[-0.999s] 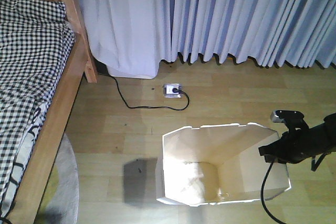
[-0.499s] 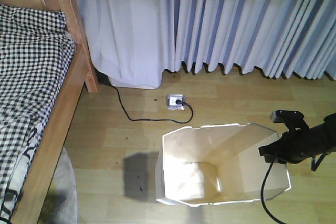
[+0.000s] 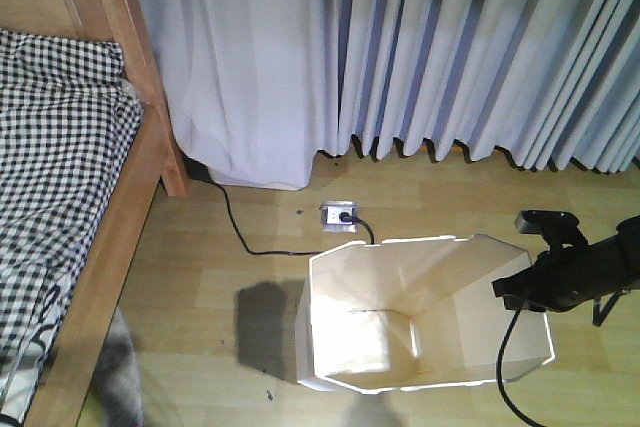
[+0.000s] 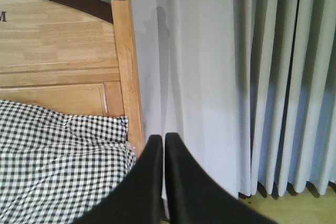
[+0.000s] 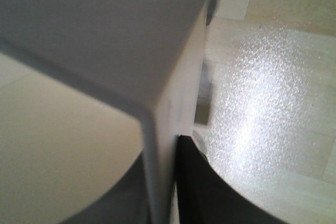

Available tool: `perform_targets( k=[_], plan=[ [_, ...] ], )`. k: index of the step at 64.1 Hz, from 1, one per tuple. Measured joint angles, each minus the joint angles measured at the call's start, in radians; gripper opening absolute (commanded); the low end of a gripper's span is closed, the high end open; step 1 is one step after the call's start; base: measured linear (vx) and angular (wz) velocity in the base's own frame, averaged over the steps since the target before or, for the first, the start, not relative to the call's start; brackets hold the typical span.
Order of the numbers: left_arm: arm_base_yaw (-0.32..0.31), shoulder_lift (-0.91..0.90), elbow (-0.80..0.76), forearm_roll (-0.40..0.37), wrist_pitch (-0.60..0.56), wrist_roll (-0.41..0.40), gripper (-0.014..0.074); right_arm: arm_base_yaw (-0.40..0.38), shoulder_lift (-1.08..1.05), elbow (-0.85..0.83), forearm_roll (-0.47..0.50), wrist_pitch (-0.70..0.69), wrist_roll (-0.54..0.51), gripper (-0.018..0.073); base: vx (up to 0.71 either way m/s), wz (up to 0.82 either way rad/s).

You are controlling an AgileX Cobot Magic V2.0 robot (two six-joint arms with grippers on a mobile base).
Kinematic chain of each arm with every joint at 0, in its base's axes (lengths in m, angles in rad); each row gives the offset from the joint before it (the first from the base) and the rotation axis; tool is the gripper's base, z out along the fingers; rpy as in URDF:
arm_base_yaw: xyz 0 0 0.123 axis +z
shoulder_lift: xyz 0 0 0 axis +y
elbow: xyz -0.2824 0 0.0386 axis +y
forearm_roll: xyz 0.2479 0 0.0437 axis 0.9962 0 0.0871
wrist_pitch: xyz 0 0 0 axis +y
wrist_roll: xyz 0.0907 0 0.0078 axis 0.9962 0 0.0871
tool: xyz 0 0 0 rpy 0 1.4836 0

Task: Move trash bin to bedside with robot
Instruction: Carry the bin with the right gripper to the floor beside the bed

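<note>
White bin point(image 3: 440, 287) is on the right of the bed point(image 3: 112, 247), well apart from it. Your right gripper point(image 5: 160, 187) pinches the bin's right wall. The left gripper point(image 4: 164, 148) is closed on nothing. I think you must carry the bin to the left.

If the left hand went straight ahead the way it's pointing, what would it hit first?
Probably the pale curtain: the left hand, shut, aims just right of the wooden bedpost. Depth is unclear, so it might brush the post.
</note>
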Motion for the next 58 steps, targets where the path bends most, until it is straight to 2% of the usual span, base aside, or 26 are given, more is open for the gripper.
perform_targets(
  k=[58],
  plan=[
    [0.0,0.0,0.0,0.0,0.0,0.0,-0.0006,0.0,0.0,0.0,0.0,0.0,0.0,-0.0002,0.16,-0.01]
  ],
)
